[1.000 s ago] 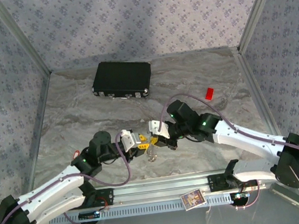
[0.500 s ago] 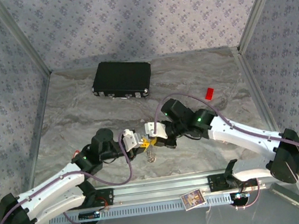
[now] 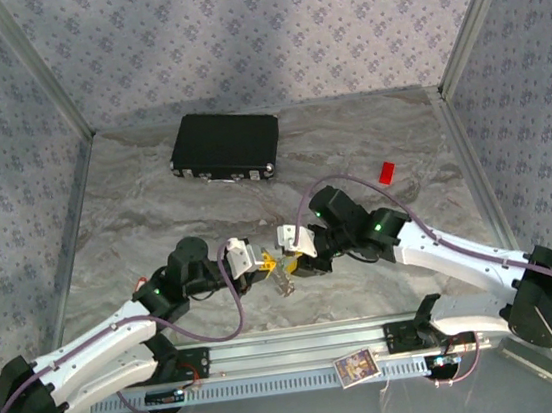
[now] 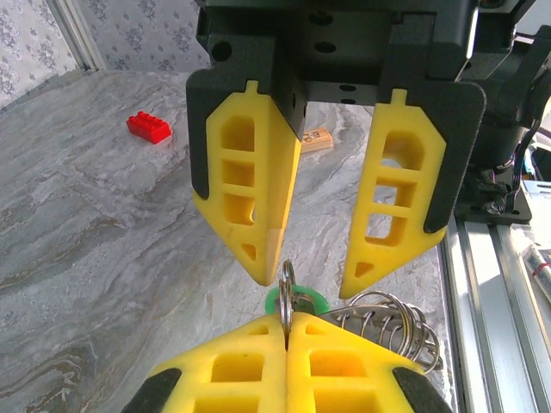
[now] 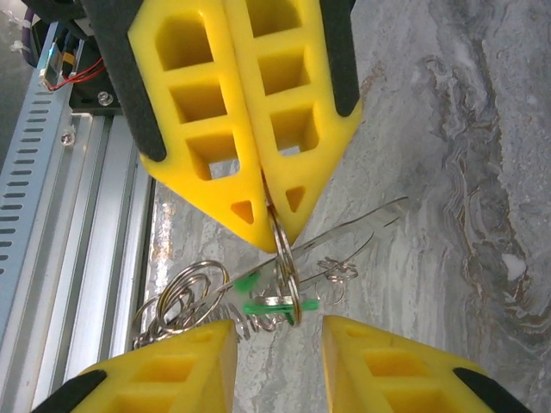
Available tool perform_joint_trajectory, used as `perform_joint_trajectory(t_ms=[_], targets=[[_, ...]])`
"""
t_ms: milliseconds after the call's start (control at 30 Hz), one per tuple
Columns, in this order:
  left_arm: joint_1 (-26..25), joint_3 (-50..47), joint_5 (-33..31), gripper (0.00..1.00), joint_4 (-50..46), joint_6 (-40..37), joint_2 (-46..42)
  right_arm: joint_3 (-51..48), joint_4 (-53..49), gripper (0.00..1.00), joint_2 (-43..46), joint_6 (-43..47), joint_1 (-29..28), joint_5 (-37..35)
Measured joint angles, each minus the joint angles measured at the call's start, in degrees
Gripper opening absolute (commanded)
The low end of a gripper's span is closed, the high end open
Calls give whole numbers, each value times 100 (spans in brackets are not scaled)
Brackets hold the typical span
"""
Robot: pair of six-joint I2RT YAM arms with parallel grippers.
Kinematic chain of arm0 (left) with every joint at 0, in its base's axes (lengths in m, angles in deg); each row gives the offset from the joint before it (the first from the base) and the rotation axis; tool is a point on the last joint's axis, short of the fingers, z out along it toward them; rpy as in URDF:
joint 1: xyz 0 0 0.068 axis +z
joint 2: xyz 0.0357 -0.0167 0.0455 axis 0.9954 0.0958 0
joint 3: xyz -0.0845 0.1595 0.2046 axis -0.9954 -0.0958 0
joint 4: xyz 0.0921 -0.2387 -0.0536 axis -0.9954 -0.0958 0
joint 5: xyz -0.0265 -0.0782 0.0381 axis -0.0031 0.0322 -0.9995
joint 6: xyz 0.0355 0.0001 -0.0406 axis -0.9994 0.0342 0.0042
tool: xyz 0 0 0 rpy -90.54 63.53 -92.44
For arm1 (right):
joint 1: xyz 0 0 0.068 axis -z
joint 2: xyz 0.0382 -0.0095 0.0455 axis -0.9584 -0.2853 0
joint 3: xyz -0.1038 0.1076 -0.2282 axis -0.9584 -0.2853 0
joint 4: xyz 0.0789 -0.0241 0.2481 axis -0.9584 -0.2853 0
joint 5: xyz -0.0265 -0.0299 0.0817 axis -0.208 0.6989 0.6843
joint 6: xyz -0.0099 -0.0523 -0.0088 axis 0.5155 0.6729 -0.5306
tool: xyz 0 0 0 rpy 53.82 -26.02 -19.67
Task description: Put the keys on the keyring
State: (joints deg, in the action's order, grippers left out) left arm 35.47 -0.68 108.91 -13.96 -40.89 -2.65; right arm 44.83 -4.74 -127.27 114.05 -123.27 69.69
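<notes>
Below the case [image 3: 225, 144] and a little to its left, the left arm reaches in well above the surface [image 3: 136, 214]. Its left pincer [image 3: 263, 260] ends almost straight below the case's right end. The left wrist view shows this pincer's [image 4: 285, 320] yellow fingers pressed together, clamped edge-on upon a thin silver ring of the keyring [image 4: 286, 288]. The right wrist view shows the same grip from the other side, with the left pincer [image 5: 269, 219] tips pinching the ring [image 5: 282, 249] so that it hangs down from them.

The rest of the keyring [image 3: 281, 281] dangles just under the two pincers, further below the case than either. A green key [image 4: 310, 301] hangs from the pinched ring, its head [image 5: 267, 306] right by the clamped tips. A bunch of looped silver rings [image 4: 387, 318] lies beside it, touching.

The right pincer [image 3: 284, 256] faces the left one tip to tip, just right of it. Its fingers stand apart, holding nothing. They straddle the ring from above in the left wrist view [image 4: 310, 280] and from below in its own view [image 5: 277, 331].

A red block [image 3: 386, 173] lies on the surface well to the right of the case and somewhat below it.
</notes>
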Motion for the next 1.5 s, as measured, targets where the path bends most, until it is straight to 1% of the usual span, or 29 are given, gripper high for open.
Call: perform_joint_trajectory(t_ms=[200, 567, 800, 1267, 1300, 1333, 1367, 1400, 1433, 1500], targets=[[0, -11, 0, 0, 31, 0, 0, -2, 138, 26, 20, -103, 0, 0], [0, -76, 0, 0, 92, 2, -15, -2, 168, 5, 33, -155, 0, -7], [0, -175, -7, 0, 249, 15, -92, -2, 170, 0, 28, -168, 0, -7], [0, -291, -44, 0, 376, 17, -122, -2, 173, 0, -90, -168, 0, -2], [0, -291, -44, 0, 378, 17, -122, -4, 173, 3, -90, -168, 0, -2], [0, -291, -44, 0, 378, 17, -122, -2, 173, 10, -90, -170, 0, -2], [0, -291, -44, 0, 378, 15, -122, -4, 173, 18, -87, -197, 0, -4], [0, -291, -44, 0, 382, 15, -122, -4, 175, 23, -85, -186, 0, -7], [0, -291, -44, 0, 393, 15, -122, -4, 179, 25, -79, -186, 0, -11], [0, -293, -44, 0, 417, 15, -122, -7, 197, 25, -63, -221, 0, -9]])
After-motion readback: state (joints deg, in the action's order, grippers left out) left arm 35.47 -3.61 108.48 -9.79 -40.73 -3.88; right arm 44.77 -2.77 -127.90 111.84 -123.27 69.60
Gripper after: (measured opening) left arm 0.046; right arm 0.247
